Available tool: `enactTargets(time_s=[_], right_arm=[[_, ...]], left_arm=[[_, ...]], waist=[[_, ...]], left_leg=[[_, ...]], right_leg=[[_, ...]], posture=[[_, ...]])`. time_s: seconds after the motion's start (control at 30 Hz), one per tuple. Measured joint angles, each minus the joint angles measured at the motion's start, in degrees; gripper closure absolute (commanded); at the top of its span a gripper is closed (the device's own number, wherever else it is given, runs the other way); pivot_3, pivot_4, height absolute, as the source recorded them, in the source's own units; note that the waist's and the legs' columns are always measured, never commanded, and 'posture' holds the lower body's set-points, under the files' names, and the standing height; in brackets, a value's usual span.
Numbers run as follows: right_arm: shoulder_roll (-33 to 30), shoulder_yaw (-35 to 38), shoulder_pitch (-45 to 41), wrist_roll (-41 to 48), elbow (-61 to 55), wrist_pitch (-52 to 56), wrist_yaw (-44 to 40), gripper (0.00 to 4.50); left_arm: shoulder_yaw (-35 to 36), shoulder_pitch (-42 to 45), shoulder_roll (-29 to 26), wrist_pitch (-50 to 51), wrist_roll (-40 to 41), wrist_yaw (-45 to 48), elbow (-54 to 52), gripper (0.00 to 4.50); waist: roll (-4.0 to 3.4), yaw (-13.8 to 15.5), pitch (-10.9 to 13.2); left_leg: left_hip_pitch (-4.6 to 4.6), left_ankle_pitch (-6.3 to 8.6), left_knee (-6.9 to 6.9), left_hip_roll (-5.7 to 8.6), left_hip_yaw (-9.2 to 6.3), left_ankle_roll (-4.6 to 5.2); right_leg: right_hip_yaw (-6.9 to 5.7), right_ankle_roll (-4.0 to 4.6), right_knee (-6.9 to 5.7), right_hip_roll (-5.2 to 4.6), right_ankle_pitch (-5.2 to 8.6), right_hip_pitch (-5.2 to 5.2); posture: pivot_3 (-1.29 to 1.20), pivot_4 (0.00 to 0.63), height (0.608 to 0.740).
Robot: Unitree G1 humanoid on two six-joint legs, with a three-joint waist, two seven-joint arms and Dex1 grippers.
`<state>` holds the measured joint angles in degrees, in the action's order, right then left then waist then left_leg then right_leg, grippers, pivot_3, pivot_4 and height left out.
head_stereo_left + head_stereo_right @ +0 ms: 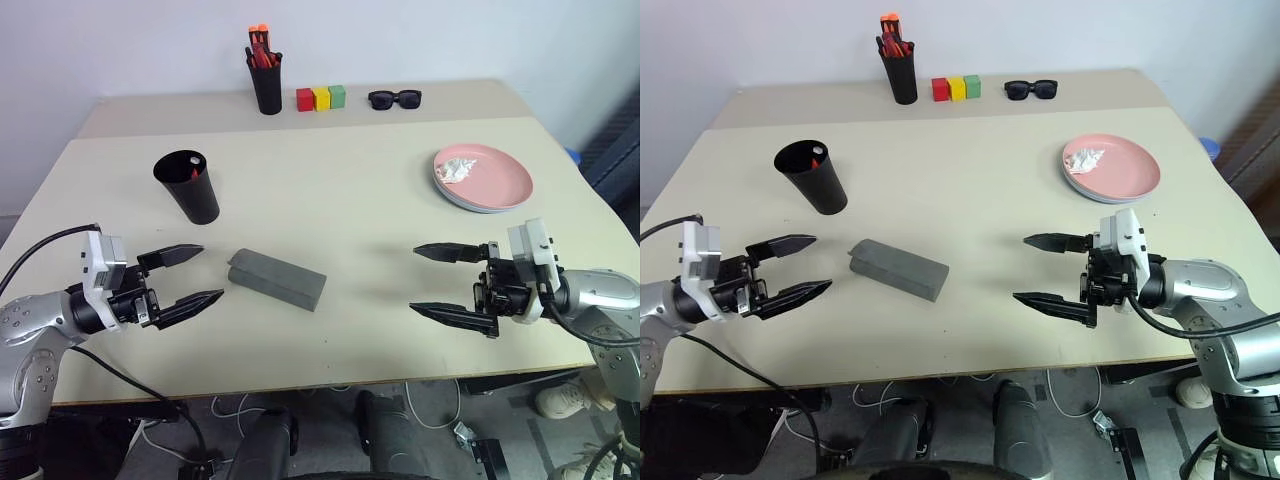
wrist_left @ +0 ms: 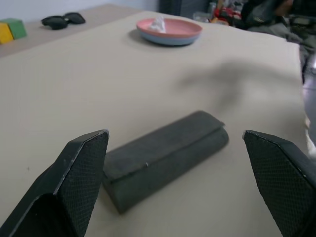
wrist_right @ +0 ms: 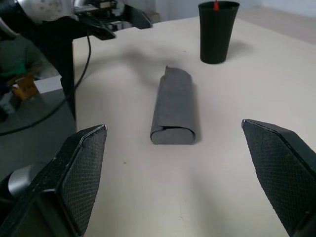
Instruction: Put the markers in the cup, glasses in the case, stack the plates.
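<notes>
— Where do we see the case (image 1: 277, 279)?

— It lies shut near the middle of the desk (image 1: 330, 190), between our two claws, slanted, closer to the left claw (image 1: 183, 277) than to the right claw (image 1: 447, 283). Neither claw touches it.

— And the claws themselves?

— Both stand wide open and empty, held level above the desk's near edge, pointing inward toward each other. From each wrist we look straight along the fingers at the case lying between them.

— The cup (image 1: 188, 186)?

— Upright, beyond the left claw and the case, well apart from both. We make out a red marker (image 1: 192, 159) poking up inside it; the white one we cannot tell.

— The plates (image 1: 483, 178)?

— Stacked at the far right, beyond the right claw: the pink one on top, a light blue rim showing beneath it. Something small, crumpled and white (image 1: 459, 169) rests on the pink plate.

— The glasses?

— They lie at the back of the desk, just right of the coloured blocks.
</notes>
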<state>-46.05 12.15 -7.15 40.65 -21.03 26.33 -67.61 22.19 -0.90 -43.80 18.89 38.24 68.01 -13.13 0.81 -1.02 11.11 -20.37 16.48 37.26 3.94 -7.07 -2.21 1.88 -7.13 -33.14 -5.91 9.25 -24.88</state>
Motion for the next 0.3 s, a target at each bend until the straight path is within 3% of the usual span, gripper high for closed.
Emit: enactTargets(time_s=[0.3], right_arm=[[-0.7, 0.5, 3.0, 0.1, -0.7, -0.2, 1.6, 0.04]], left_arm=[[-2.2, 0.8, 2.1, 0.8, 0.0, -2.3, -1.7, 0.0]], waist=[[0.01, 0.4, 0.0]], left_leg=[[0.01, 0.0, 0.0, -0.02, 0.01, 0.0]], right_leg=[[0.0, 0.0, 0.0, 0.0, 0.0, 0.01]], posture=[[0.0, 0.15, 0.74]])
